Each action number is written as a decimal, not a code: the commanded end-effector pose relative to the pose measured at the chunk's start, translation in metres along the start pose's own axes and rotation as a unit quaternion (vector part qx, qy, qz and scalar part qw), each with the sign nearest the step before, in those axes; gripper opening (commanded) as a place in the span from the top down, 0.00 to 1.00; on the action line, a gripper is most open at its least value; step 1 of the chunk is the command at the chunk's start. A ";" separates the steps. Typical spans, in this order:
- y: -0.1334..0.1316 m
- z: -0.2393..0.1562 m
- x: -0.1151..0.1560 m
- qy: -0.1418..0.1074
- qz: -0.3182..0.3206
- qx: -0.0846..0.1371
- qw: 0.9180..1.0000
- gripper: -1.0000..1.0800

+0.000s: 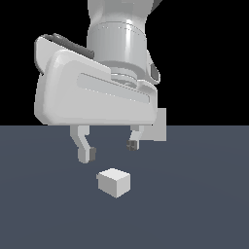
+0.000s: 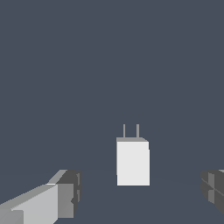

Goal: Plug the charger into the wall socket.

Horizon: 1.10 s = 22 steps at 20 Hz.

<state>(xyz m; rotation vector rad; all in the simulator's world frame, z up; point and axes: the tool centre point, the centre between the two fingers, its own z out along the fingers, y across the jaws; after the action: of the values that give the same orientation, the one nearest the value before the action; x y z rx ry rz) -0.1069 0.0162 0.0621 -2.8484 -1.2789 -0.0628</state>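
The charger [image 1: 114, 182] is a small white-grey cube lying on the dark floor near the middle of the exterior view. In the wrist view the charger [image 2: 133, 162] shows two thin prongs sticking out of one end. My gripper [image 1: 109, 150] hangs open a little above and behind the cube, nothing between its fingers. Both fingertips [image 2: 65, 192] show in the wrist view, set wider apart than the charger. The wall socket [image 1: 158, 125] is a pale grey upright plate, mostly hidden behind my hand at the exterior view's right.
A flat dark blue-grey floor [image 1: 204, 204] spreads all around the charger. Nothing else stands on it apart from the plate behind my hand.
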 end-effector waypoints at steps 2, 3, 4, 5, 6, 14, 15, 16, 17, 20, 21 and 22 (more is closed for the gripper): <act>0.000 0.004 0.000 0.000 0.000 0.000 1.000 0.04; 0.000 0.006 -0.001 0.000 0.000 0.000 1.000 0.04; 0.000 0.009 -0.001 0.000 -0.001 0.000 1.000 0.04; 0.000 0.012 -0.001 0.000 -0.001 0.000 1.000 0.04; -0.001 0.016 -0.001 0.000 -0.001 0.000 1.000 0.04; 0.000 0.046 -0.003 0.000 -0.002 0.000 1.000 0.04; 0.000 0.048 -0.003 0.000 -0.002 0.000 1.000 0.04; 0.000 0.049 -0.003 0.000 -0.002 0.000 1.000 0.04; 0.000 0.050 -0.003 0.000 -0.002 0.000 1.000 0.04; 0.000 0.050 -0.003 0.000 -0.002 0.000 1.000 1.00; 0.000 0.050 -0.003 0.000 -0.002 0.000 1.000 1.00; 0.000 0.050 -0.003 0.000 -0.002 0.000 1.000 1.00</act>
<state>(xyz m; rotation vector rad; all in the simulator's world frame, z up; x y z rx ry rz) -0.1078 0.0156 0.0121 -2.8464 -1.2851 -0.0625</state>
